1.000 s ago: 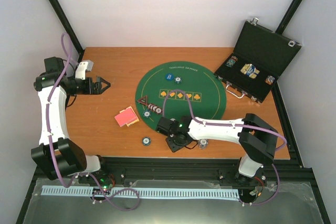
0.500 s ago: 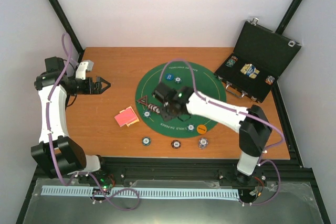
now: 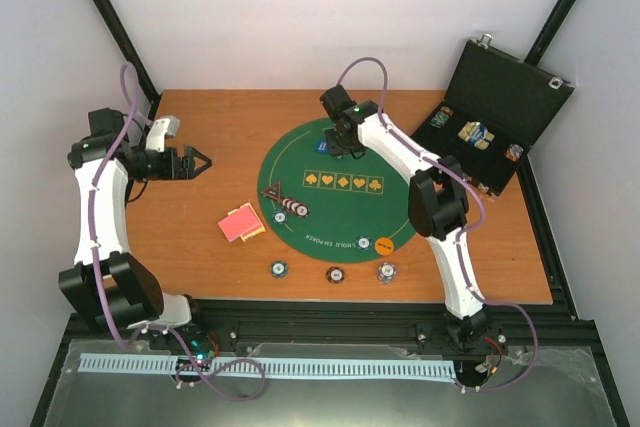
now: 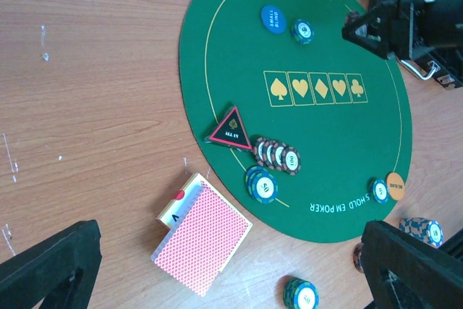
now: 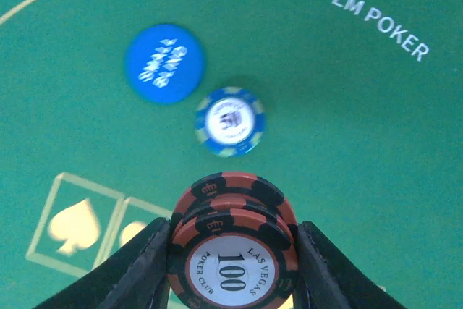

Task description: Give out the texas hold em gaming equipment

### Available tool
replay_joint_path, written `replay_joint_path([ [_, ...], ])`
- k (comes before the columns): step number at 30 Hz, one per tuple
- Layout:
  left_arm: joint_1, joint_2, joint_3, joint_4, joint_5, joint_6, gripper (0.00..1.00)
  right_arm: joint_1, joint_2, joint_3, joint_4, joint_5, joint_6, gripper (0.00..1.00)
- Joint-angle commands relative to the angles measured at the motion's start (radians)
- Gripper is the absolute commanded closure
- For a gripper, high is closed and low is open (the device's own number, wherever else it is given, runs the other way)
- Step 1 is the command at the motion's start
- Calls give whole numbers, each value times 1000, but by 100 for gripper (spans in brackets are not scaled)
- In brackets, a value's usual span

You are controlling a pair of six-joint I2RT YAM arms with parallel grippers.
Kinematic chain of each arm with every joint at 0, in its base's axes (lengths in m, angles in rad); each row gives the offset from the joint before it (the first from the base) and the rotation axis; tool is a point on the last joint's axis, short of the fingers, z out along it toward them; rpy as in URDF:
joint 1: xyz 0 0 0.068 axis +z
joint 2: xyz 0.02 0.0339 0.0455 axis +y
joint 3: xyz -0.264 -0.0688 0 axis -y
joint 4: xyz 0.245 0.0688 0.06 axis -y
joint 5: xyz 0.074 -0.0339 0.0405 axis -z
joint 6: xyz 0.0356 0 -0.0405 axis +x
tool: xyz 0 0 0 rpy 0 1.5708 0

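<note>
My right gripper point(image 3: 344, 144) hangs over the far side of the green mat point(image 3: 400, 202), shut on a small stack of red-and-black 100 chips point(image 5: 233, 251). Just beyond the stack lie a blue 50 chip point(image 5: 230, 121) and the blue small-blind button point(image 5: 165, 63). My left gripper point(image 3: 200, 161) stands open above the bare wood at the left, holding nothing. The red-backed card deck point(image 4: 206, 240) lies by the mat's left edge. A fanned row of maroon chips point(image 4: 277, 155) and a blue chip stack point(image 4: 262, 184) sit beside it on the mat.
Three chip piles point(image 3: 279, 268) point(image 3: 335, 274) point(image 3: 386, 270) line the near table edge. A triangular ALL IN marker point(image 4: 231, 129) and an orange button point(image 4: 395, 186) sit on the mat. The open black case point(image 3: 500, 117) with more chips stands at the far right.
My right arm has swung from the near edge of the mat across it to the far side, its jaws still at the same width. The left arm has not moved.
</note>
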Motion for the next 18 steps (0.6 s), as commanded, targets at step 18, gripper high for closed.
replay_joint_path([
  [18,9,25,6,20,67,32,0,-147,327,290,-42,-66,-50,58],
])
